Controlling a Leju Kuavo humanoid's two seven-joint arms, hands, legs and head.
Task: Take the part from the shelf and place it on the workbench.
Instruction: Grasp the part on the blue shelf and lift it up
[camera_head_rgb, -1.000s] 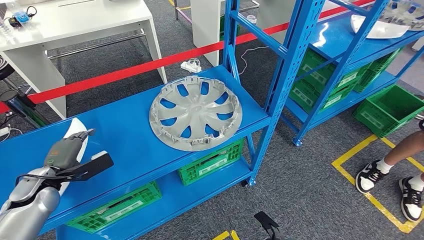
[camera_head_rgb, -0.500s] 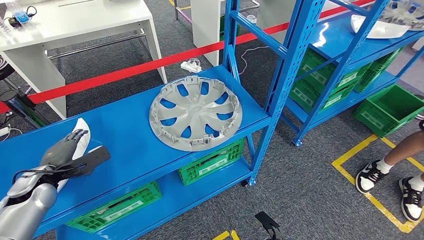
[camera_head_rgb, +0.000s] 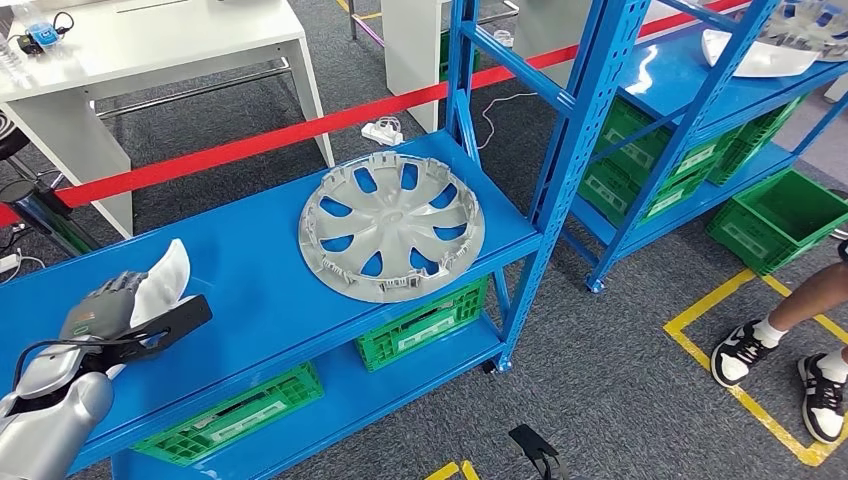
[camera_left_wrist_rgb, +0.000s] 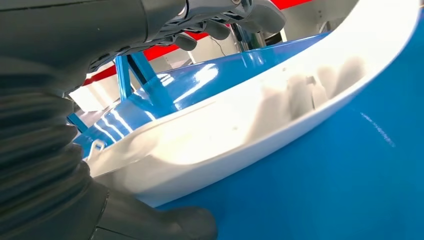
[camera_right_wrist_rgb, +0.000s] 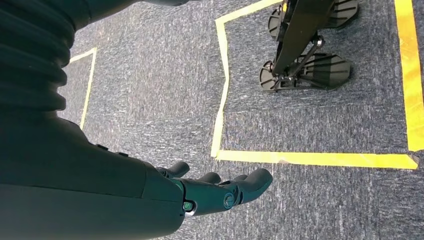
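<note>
Shelf unit: blue steel rack (camera_head_rgb: 280, 250), its top deck carrying the parts; green crates (camera_head_rgb: 425, 325) sit on the lower level. A second blue rack (camera_head_rgb: 690, 90) stands well apart to the right.
Surroundings: white workbench (camera_head_rgb: 150, 45) beyond a red barrier tape (camera_head_rgb: 300, 130); grey carpet with yellow floor marking (camera_head_rgb: 745, 395); a person's shoes (camera_head_rgb: 745, 350) at the right edge.
Hubcap: silver wheel cover (camera_head_rgb: 392, 226) lying flat near the right end of the deck, well apart from the working hand.
Task part: white curved moulded panel (camera_head_rgb: 165, 280) at the left end of the top deck, one end tilted up off the surface. The left wrist view shows it as a long thin shell (camera_left_wrist_rgb: 260, 115) with a glossy concave inner face.
Left hand: left hand (camera_head_rgb: 100, 310) is against the near end of the panel, thumb (camera_left_wrist_rgb: 165, 225) under its edge and fingers (camera_left_wrist_rgb: 220, 27) over the top. Whether the grasp is fully closed cannot be told from these views.
Right hand: right hand (camera_right_wrist_rgb: 215, 192) hangs over the carpet, fingers loosely extended and apart, holding nothing.
Handling judgement: the panel looks light, thin-walled plastic, moderately stiff but liable to flex along its length; the gloss suggests it may be slippery. Best taken across the rim, thumb inside and fingers outside. Held at one end, it may swing or droop.
</note>
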